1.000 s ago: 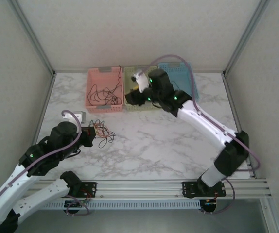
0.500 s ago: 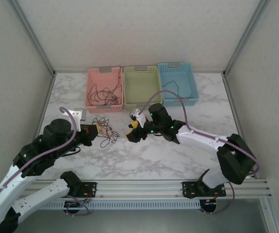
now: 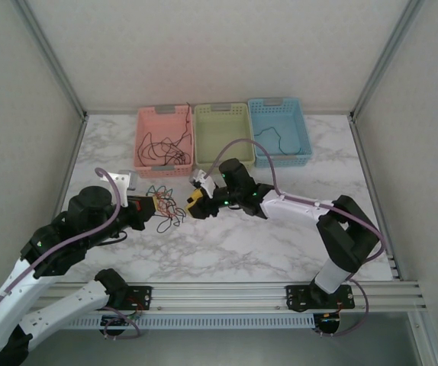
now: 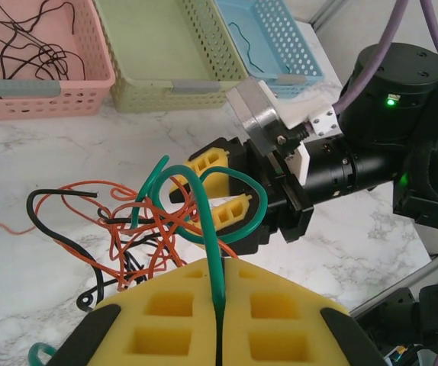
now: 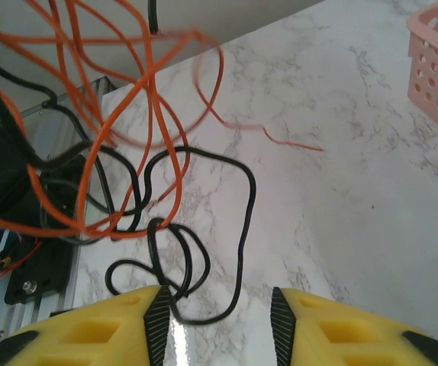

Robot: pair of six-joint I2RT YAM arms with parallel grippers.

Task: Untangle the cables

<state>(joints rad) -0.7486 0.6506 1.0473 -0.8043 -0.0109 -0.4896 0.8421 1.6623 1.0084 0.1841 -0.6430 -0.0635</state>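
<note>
cables (image 4: 214, 252) pinched in l gripper (image 4: 217, 309); r gripper (image 5: 217, 314) beside

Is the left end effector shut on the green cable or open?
Shut on it: the left end effector has its yellow pads together, the green cable pinched between them.

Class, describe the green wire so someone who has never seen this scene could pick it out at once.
On the white marble table, in front of the pink plastic basket, is a tangle of thin wires. The green wire loops out of it, pinched between the left arm's yellow-padded fingers; its neighbours are orange and black.
</note>
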